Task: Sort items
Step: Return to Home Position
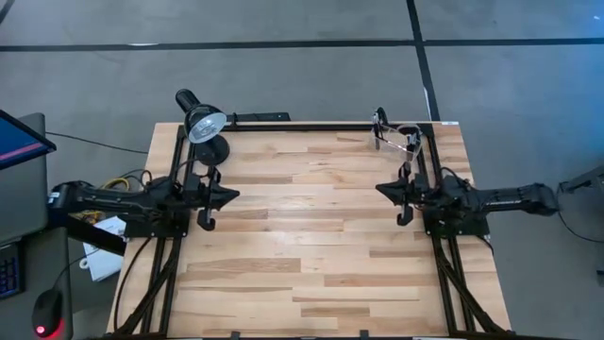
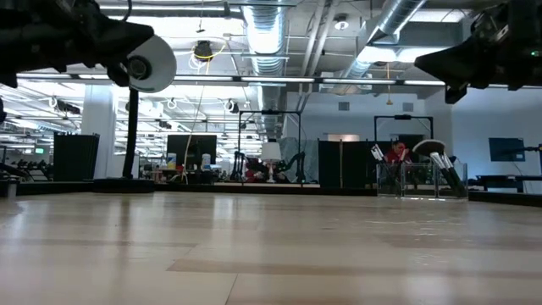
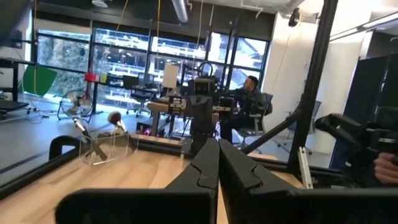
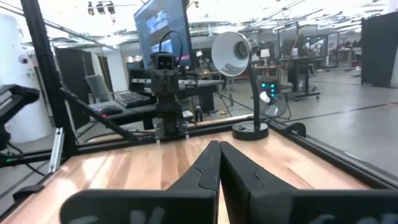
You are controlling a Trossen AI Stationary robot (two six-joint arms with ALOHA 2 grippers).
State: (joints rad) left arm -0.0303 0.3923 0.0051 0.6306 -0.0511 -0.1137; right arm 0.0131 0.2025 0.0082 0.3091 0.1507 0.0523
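Note:
The makeup brushes point(image 1: 394, 139) stand bristles-up inside the clear plastic container point(image 1: 401, 135) at the table's far right corner; they also show as brushes point(image 2: 440, 165) in the low view and brushes point(image 3: 96, 127) in the left wrist view. My left gripper point(image 1: 231, 195) hovers above the table's left side, shut, touching nothing. My right gripper point(image 1: 382, 189) hovers above the right side, shut, facing the left one. The fingers meet in each wrist view: left gripper point(image 3: 218, 155), right gripper point(image 4: 219, 155).
A black desk lamp point(image 1: 200, 121) stands on its round base point(image 1: 215, 149) at the far left corner. A black frame point(image 1: 311, 125) runs along the table's edges. Bare wood point(image 1: 311, 246) lies between and in front of the arms. A person point(image 3: 245, 102) sits in the room beyond.

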